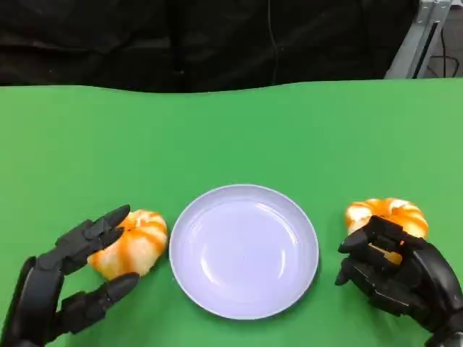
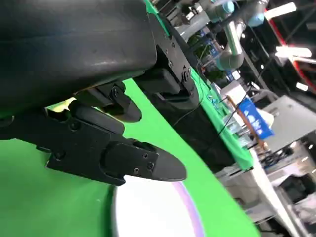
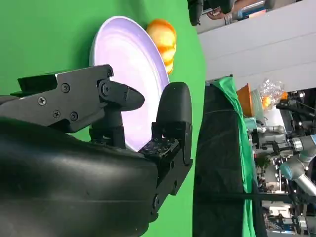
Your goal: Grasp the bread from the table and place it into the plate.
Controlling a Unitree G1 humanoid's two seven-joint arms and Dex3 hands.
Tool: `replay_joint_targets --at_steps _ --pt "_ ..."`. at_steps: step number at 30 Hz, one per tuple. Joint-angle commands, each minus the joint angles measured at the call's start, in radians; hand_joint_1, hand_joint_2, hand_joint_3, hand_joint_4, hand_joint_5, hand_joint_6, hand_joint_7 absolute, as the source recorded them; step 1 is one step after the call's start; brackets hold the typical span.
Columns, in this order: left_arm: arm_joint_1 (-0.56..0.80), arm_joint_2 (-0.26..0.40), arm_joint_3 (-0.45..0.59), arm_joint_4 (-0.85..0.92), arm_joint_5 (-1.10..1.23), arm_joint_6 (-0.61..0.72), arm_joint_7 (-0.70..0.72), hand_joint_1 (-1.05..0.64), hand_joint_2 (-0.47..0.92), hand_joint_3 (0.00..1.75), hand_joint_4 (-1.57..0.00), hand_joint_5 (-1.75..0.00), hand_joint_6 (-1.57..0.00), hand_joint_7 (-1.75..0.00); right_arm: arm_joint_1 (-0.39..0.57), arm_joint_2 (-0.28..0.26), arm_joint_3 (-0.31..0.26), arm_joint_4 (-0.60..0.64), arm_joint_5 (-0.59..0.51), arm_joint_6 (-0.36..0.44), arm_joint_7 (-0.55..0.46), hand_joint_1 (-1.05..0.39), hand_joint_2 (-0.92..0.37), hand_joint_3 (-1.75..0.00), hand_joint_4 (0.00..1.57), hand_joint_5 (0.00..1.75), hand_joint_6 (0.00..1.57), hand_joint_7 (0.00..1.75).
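Green table (image 1: 239, 123) before a black backdrop (image 1: 195, 40)

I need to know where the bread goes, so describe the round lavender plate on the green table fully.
The round lavender plate is a shallow dish, glossy like plastic, with a raised rim and a paler centre. It lies flat and empty on the green table, between two orange-and-white striped bread rolls: one at the left hand, one at the right hand. Neither hand touches it. The left roll lies close beside its rim.

A flat green cloth-covered surface (image 1: 231, 130) is carrying a round pale lavender plate (image 1: 244, 300) at its middle, with an orange-and-white striped bread roll (image 1: 134, 242) lying near each side, the second (image 1: 387, 213) rightward.
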State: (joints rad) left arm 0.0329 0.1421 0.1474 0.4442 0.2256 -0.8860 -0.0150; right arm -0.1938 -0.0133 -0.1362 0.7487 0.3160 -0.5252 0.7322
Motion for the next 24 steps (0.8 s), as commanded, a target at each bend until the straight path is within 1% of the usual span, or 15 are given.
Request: replay_joint_targets --at_steps 1,4,7,9,12,15,19,24 --pt "-0.019 0.049 -0.006 0.028 0.094 -0.03 0.087 -0.79 0.92 0.32 -0.62 0.0 -0.52 0.0 -0.016 -0.013 -0.012 0.01 0.011 -0.003 0.011 -0.01 -0.89 -0.48 0.52 1.61 0.61 1.14" --pt "-0.026 0.076 -0.02 0.033 0.151 -0.018 0.124 -0.82 0.92 0.35 -0.6 0.0 -0.55 -0.01 -0.018 -0.012 -0.014 0.016 0.007 -0.011 0.011 0.0 -0.9 -0.47 0.53 1.61 0.61 1.14" --pt "-0.026 0.099 -0.034 0.012 0.216 0.031 0.163 -0.84 0.92 0.35 -0.6 0.0 -0.58 -0.02 -0.017 -0.011 -0.013 0.015 0.004 -0.009 0.007 0.0 -0.9 -0.47 0.53 1.61 0.62 1.13" --pt "-0.027 0.107 -0.044 0.002 0.247 0.056 0.191 -0.84 0.92 0.34 -0.61 -0.01 -0.59 -0.02 -0.017 -0.011 -0.013 0.015 0.005 -0.008 0.009 0.0 -0.9 -0.47 0.53 1.6 0.62 1.13" --pt "-0.027 0.115 -0.062 -0.031 0.341 0.133 0.263 -0.83 0.92 0.31 -0.64 -0.02 -0.62 -0.03 -0.016 -0.012 -0.012 0.014 0.0 -0.011 0.005 0.0 -0.9 -0.47 0.52 1.6 0.62 1.12" --pt "-0.024 0.123 -0.081 -0.042 0.354 0.157 0.292 -0.83 0.92 0.3 -0.65 -0.02 -0.63 -0.03 -0.015 -0.013 -0.012 0.014 -0.001 -0.012 0.004 0.0 -0.9 -0.47 0.52 1.6 0.62 1.12" --pt "-0.061 0.148 -0.136 -0.046 0.496 0.287 0.377 -0.8 0.92 0.32 -0.64 -0.01 -0.64 -0.02 -0.017 -0.012 -0.013 0.013 0.001 -0.008 0.004 0.01 -0.9 -0.47 0.52 1.6 0.62 1.12" --pt "-0.092 0.176 -0.193 -0.031 0.536 0.357 0.423 -0.81 0.92 0.34 -0.62 0.0 -0.62 -0.01 -0.02 -0.01 -0.015 0.018 0.004 -0.012 0.01 0.01 -0.9 -0.48 0.53 1.6 0.62 1.12"
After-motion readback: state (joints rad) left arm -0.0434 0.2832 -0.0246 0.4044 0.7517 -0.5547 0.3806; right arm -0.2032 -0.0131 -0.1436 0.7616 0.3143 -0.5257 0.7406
